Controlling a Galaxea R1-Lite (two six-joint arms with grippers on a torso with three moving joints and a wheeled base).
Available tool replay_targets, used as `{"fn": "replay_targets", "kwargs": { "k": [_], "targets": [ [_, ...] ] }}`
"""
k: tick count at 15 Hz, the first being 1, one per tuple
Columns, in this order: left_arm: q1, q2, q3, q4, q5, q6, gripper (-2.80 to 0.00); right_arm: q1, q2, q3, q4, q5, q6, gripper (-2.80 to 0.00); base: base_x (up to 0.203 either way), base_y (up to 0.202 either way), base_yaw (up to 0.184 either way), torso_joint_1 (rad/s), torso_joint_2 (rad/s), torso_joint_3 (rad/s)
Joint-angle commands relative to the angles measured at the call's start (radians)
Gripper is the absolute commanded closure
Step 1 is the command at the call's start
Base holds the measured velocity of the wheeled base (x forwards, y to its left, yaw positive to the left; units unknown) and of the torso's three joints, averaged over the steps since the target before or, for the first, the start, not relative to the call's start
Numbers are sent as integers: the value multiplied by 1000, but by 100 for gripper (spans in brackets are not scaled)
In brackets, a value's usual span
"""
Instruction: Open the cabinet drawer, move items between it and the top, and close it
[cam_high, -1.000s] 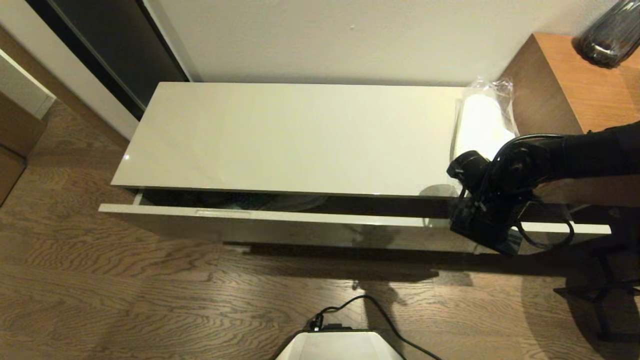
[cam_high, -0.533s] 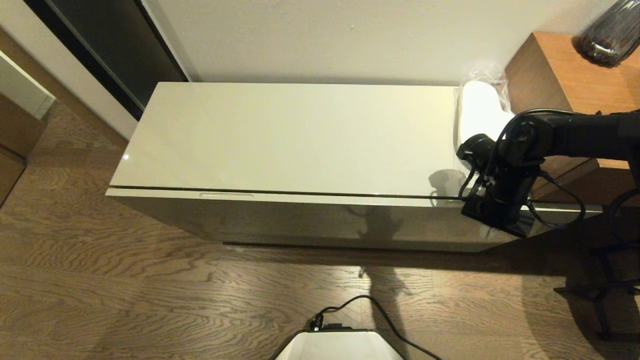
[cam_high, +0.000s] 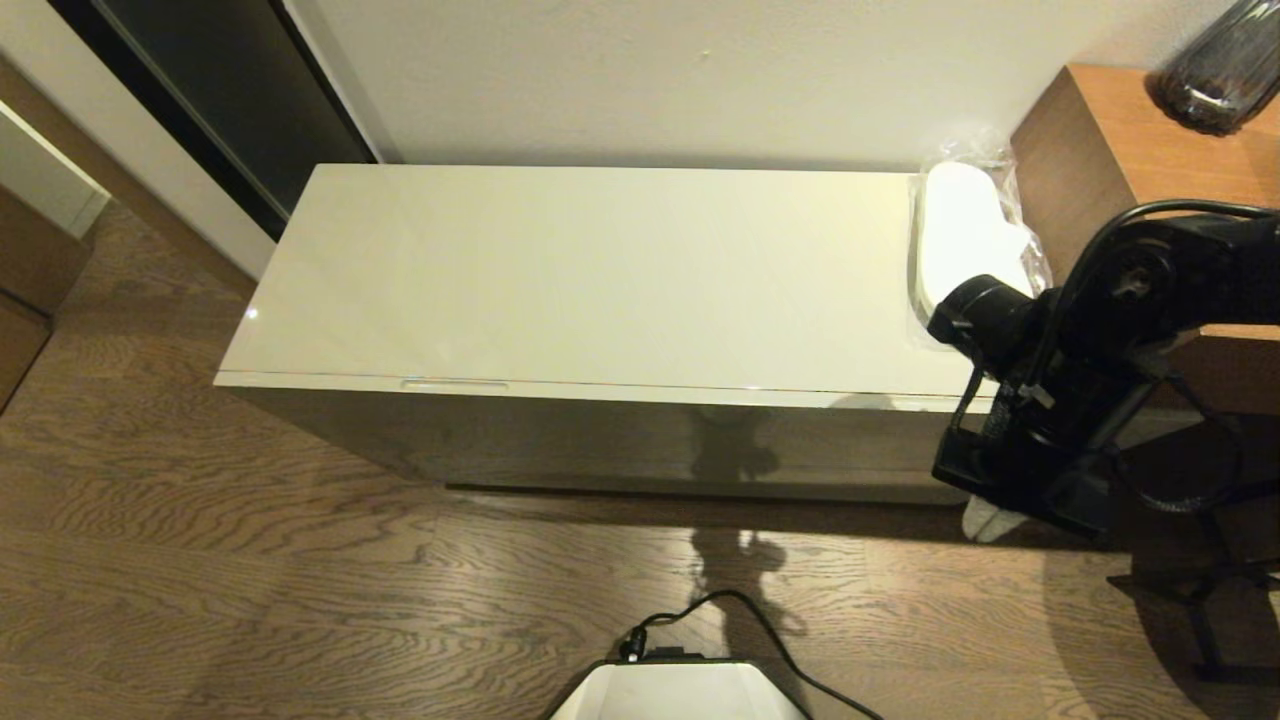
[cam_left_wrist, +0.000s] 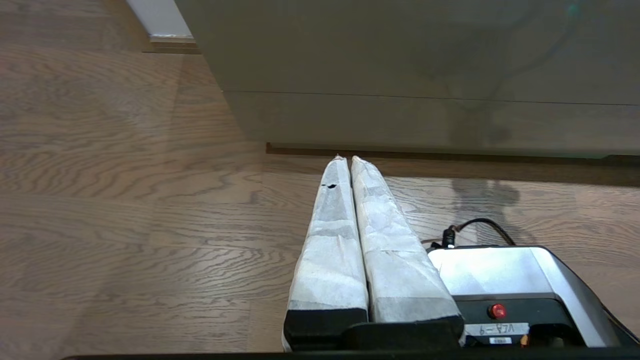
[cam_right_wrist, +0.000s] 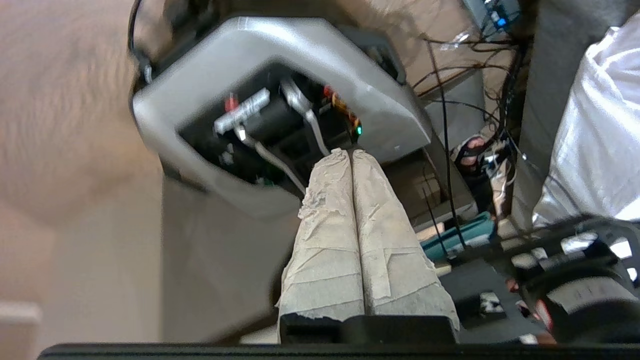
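Note:
The cabinet drawer (cam_high: 600, 440) is shut flush under the glossy off-white top (cam_high: 600, 270), with a slot handle (cam_high: 455, 384) on its front edge. One pair of white slippers in clear wrap (cam_high: 960, 235) lies at the top's right end. No other items show. My right gripper (cam_high: 985, 522) hangs off the cabinet's right front corner, pointing down; in the right wrist view its taped fingers (cam_right_wrist: 370, 220) are shut together and hold nothing. My left gripper (cam_left_wrist: 345, 159) is shut and empty, low over the floor, facing the cabinet front (cam_left_wrist: 425, 50).
A brown wooden side unit (cam_high: 1130, 150) with a dark glass vase (cam_high: 1215, 70) stands to the right of the cabinet. My base (cam_high: 680, 690) and its cable lie on the wood floor in front. Black stand legs (cam_high: 1200, 590) are at the right. A person in white (cam_right_wrist: 595, 140) is behind.
The drawer, slightly open a second ago, has slid fully shut. My right arm followed it in, then drew back to the right and turned its gripper downward.

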Motion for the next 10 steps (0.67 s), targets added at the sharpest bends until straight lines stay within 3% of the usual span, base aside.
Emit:
{"fn": "replay_targets", "kwargs": {
  "k": [1, 4, 7, 10],
  "targets": [
    [-1, 2, 0, 0, 0, 0, 0, 71, -206, 145, -34, -4, 6, 0, 0, 0, 0, 0, 0, 0],
    [0, 2, 0, 0, 0, 0, 0, 106, -375, 203, -13, -115, 1, 0, 0, 0, 0, 0, 0, 0],
    [0, 2, 0, 0, 0, 0, 0, 74, -501, 192, 80, -148, -53, 0, 0, 0, 0, 0, 0, 0],
    [-1, 2, 0, 0, 0, 0, 0, -91, -585, 171, 220, -145, -43, 0, 0, 0, 0, 0, 0, 0]
  ]
}}
